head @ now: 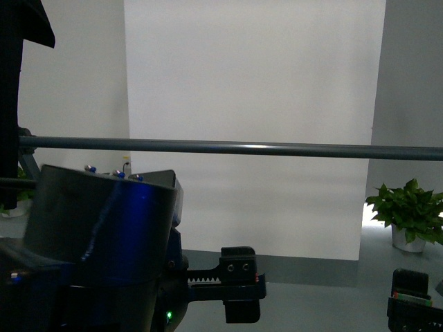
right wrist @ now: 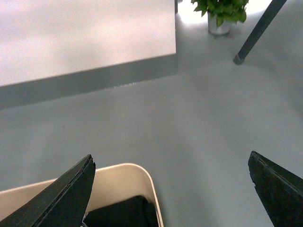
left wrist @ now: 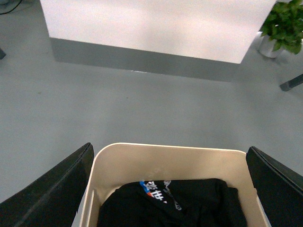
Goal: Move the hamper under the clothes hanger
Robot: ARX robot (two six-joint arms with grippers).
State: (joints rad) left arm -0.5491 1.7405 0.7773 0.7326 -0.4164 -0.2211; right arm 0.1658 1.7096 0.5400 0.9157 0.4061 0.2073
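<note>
The beige hamper (left wrist: 165, 163) sits on the grey floor (left wrist: 94, 109) just below the left gripper (left wrist: 170, 189), whose spread fingers (left wrist: 52, 189) straddle its rim, and a black garment (left wrist: 189, 203) lies inside it. The right gripper (right wrist: 170, 189), also wide open, hangs over the hamper's corner (right wrist: 128, 182). The hanger's bar (head: 242, 147) crosses the front view, a potted plant (head: 408, 211) by the wall.

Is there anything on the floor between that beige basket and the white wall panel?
No. In the left wrist view, only bare grey floor lies between the hamper and the white panel.
</note>
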